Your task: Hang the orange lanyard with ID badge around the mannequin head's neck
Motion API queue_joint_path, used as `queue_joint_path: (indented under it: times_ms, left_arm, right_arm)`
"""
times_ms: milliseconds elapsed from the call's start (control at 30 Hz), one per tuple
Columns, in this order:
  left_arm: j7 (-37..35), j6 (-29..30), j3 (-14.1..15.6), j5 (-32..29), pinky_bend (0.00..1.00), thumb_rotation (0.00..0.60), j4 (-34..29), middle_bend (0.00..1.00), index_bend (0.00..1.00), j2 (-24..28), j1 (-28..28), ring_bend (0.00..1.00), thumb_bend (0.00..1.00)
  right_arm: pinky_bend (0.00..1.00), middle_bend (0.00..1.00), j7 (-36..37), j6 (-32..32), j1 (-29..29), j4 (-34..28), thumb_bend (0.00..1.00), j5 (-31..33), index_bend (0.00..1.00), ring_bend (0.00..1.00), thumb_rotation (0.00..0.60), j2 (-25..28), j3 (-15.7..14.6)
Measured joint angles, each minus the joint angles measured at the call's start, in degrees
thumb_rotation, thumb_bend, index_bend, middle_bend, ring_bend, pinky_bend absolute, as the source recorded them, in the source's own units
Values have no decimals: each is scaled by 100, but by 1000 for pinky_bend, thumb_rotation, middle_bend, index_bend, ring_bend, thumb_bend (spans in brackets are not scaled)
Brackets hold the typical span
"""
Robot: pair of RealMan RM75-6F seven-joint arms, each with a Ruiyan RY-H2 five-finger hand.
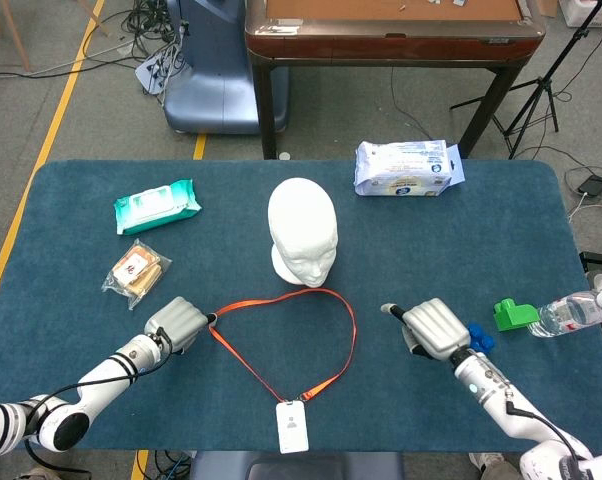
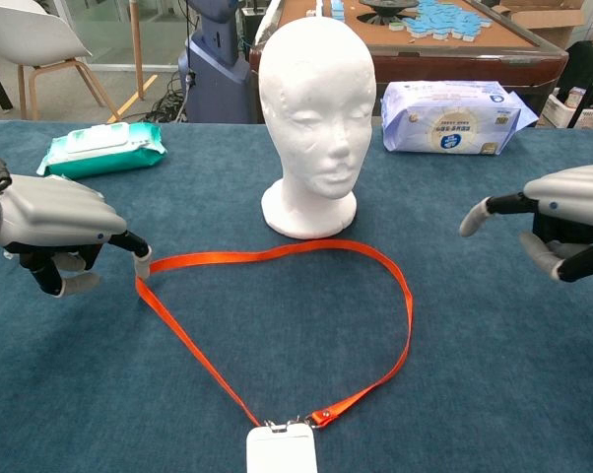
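The white mannequin head (image 1: 303,234) (image 2: 314,118) stands upright at mid-table, facing me. In front of its base the orange lanyard (image 1: 352,330) (image 2: 407,305) lies flat as a wide loop. Its white ID badge (image 1: 292,427) (image 2: 279,451) rests near the table's front edge. My left hand (image 1: 178,324) (image 2: 50,222) rests a fingertip on the loop's left corner. My right hand (image 1: 436,328) (image 2: 558,222) hovers to the right of the loop. It holds nothing, and one finger points toward the strap without touching it.
At the back left are a green wipes pack (image 1: 157,206) (image 2: 103,148) and a snack packet (image 1: 136,270). A white-blue wipes pack (image 1: 405,167) (image 2: 452,116) is at the back right. By my right hand are a blue brick (image 1: 478,338), a green brick (image 1: 515,314) and a water bottle (image 1: 575,312).
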Motion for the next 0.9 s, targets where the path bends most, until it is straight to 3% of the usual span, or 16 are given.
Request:
queue_joint_path:
  times_ms: [133, 333, 900]
  left_arm:
    - [-31, 9, 14, 7, 926, 600, 10, 980, 259, -1, -2, 954, 511]
    - [-79, 20, 23, -19, 926, 600, 51, 980, 259, 2, -5, 955, 512]
    - [-334, -43, 42, 9, 927, 600, 173, 980, 256, 23, 19, 955, 511]
  right_arm:
    - [1000, 1000, -109, -453, 358, 93, 961, 421, 196, 1000, 600, -267, 43]
    - [1000, 1000, -346, -798, 785, 341, 961, 1047, 194, 1000, 600, -718, 34]
    - [1000, 1000, -493, -933, 1278, 797, 960, 1737, 194, 1000, 600, -1212, -271]
